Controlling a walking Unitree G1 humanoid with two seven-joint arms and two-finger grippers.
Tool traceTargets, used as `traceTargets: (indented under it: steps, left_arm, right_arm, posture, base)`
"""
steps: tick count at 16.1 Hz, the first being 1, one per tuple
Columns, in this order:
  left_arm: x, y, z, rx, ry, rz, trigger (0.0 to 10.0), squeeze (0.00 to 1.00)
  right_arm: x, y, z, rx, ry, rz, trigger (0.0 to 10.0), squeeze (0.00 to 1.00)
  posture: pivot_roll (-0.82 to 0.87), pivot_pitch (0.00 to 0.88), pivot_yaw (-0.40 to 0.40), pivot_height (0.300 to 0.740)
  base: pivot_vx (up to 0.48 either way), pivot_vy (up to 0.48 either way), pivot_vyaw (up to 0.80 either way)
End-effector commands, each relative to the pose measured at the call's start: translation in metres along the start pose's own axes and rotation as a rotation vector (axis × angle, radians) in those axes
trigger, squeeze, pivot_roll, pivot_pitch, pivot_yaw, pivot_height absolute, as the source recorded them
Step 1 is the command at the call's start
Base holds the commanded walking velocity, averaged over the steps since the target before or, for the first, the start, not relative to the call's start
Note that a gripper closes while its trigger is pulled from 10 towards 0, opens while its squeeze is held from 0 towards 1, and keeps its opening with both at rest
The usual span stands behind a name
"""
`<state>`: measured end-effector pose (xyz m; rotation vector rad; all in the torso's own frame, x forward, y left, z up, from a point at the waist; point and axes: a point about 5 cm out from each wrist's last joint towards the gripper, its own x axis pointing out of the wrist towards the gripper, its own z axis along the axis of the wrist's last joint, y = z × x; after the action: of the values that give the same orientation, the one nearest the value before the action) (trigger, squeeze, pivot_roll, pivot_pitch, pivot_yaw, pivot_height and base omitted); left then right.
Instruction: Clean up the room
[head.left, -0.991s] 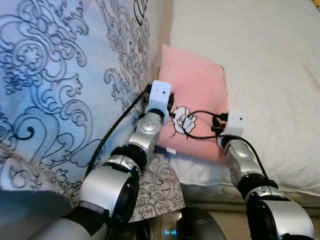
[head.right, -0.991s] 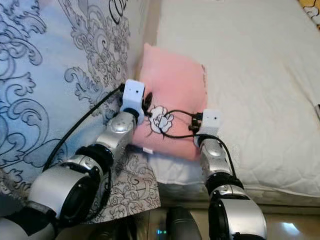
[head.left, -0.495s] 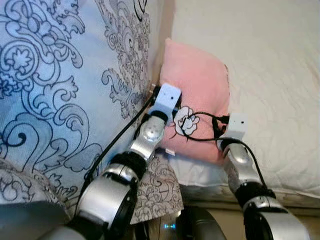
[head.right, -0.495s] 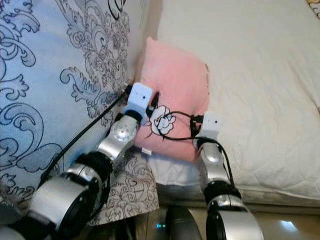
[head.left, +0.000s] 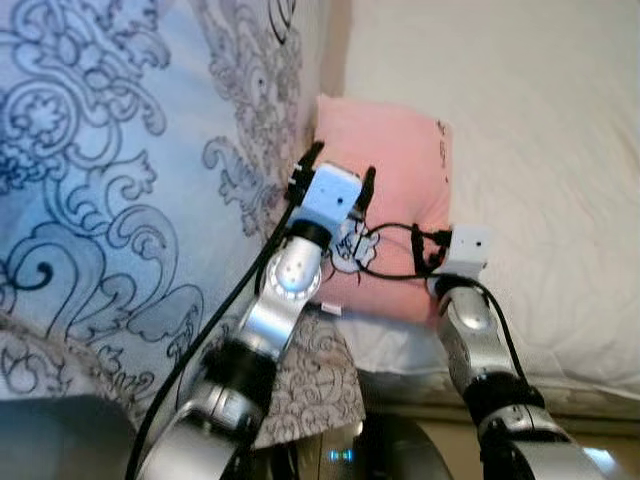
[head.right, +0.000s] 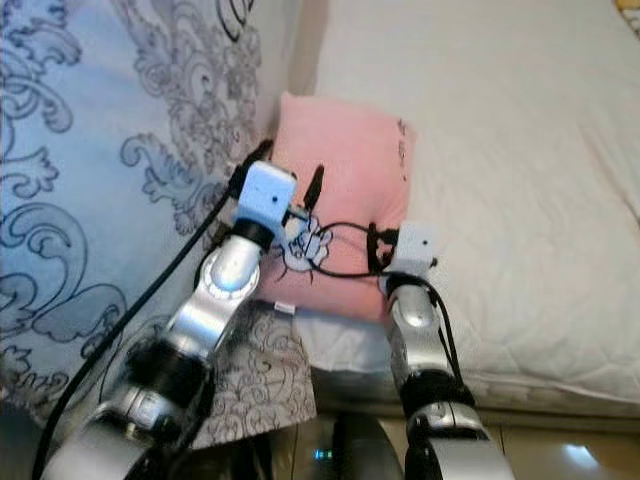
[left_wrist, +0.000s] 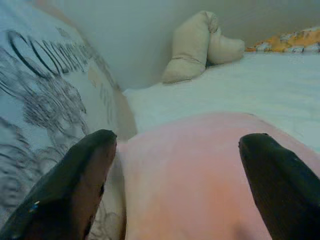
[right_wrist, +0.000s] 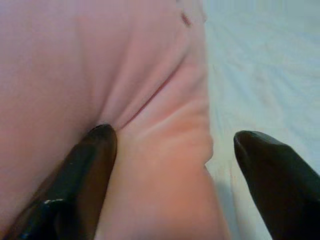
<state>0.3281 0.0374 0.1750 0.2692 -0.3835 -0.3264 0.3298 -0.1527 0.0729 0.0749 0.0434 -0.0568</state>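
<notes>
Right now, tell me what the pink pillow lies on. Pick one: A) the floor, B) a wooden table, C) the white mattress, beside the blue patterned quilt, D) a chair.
C: the pink pillow rests on the white mattress, its left edge against the blue patterned quilt, with both grippers, left and right, open around it.

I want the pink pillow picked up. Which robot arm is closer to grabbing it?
Probably the right. The right gripper already has its open fingers straddling the pink pillow corner, one pressed into the fabric. The left gripper, also open, is raised above the pillow, apart from it.
</notes>
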Motion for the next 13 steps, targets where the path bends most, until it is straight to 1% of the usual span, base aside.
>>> traceTargets:
  steps: [1, 3, 4, 5, 7, 8, 9, 10, 11, 12, 13]
  left_arm:
    - [-0.007, -0.001, 0.003, 0.014, 0.003, -0.025, 10.0, 1.00]
    - [-0.020, -0.003, -0.002, 0.025, 0.036, -0.058, 10.0, 1.00]
    - [-0.026, -0.001, -0.007, 0.027, 0.061, -0.057, 10.0, 1.00]
    - [-0.028, 0.000, -0.010, 0.030, 0.070, -0.056, 10.0, 1.00]
    - [-0.043, 0.004, -0.021, 0.032, 0.143, -0.063, 10.0, 1.00]
    - [-0.050, 0.003, -0.028, -0.001, 0.189, -0.065, 10.0, 1.00]
    - [-0.056, 0.004, -0.034, -0.052, 0.229, -0.053, 10.0, 1.00]
    - [-0.068, 0.011, -0.039, -0.131, 0.238, -0.005, 10.0, 0.00]
    - [-0.075, 0.015, -0.046, -0.137, 0.274, 0.011, 10.0, 0.00]
    - [-0.084, 0.022, -0.049, -0.189, 0.281, 0.049, 10.0, 0.00]
    - [-0.092, 0.029, -0.051, -0.310, 0.278, 0.102, 10.0, 0.00]
  right_arm:
    - [-0.006, 0.007, -0.006, -0.014, 0.009, 0.020, 10.0, 1.00]
    - [-0.012, 0.001, 0.003, -0.017, -0.059, -0.016, 10.0, 1.00]
    - [-0.019, -0.002, 0.009, -0.015, -0.102, -0.036, 10.0, 1.00]
    - [-0.022, -0.002, 0.009, -0.016, -0.111, -0.036, 10.0, 1.00]
    - [-0.041, -0.007, 0.011, -0.024, -0.131, -0.046, 10.0, 1.00]
    - [-0.050, -0.009, 0.013, -0.034, -0.144, -0.049, 10.0, 1.00]
    - [-0.060, -0.011, 0.014, -0.054, -0.154, -0.035, 10.0, 1.00]
    - [-0.076, -0.020, 0.011, -0.103, -0.148, -0.027, 10.0, 1.00]
    - [-0.082, -0.028, 0.008, -0.129, -0.132, -0.037, 10.0, 1.00]
    - [-0.087, -0.038, 0.005, -0.177, -0.116, -0.040, 10.0, 1.00]
    - [-0.091, -0.047, 0.004, -0.219, -0.094, -0.050, 10.0, 1.00]
  posture:
    - [-0.12, 0.094, 0.056, 0.740]
    - [-0.11, 0.071, 0.054, 0.740]
    - [-0.12, 0.045, 0.050, 0.740]
    - [-0.12, 0.041, 0.048, 0.740]
    - [-0.12, 0.010, 0.046, 0.740]
    - [-0.12, 0.000, 0.047, 0.740]
    - [-0.12, 0.000, 0.048, 0.740]
    - [-0.12, 0.000, 0.047, 0.740]
    - [-0.12, 0.000, 0.044, 0.740]
    - [-0.11, 0.000, 0.040, 0.740]
    - [-0.10, 0.000, 0.040, 0.740]
  base:
    - [0.000, 0.000, 0.00]
    - [0.000, 0.000, 0.00]
    - [0.000, 0.000, 0.00]
    - [0.000, 0.000, 0.00]
    - [0.000, 0.000, 0.00]
    - [0.000, 0.000, 0.00]
    - [0.000, 0.000, 0.00]
    - [0.000, 0.000, 0.00]
    - [0.000, 0.000, 0.00]
    - [0.000, 0.000, 0.00]
    - [0.000, 0.000, 0.00]
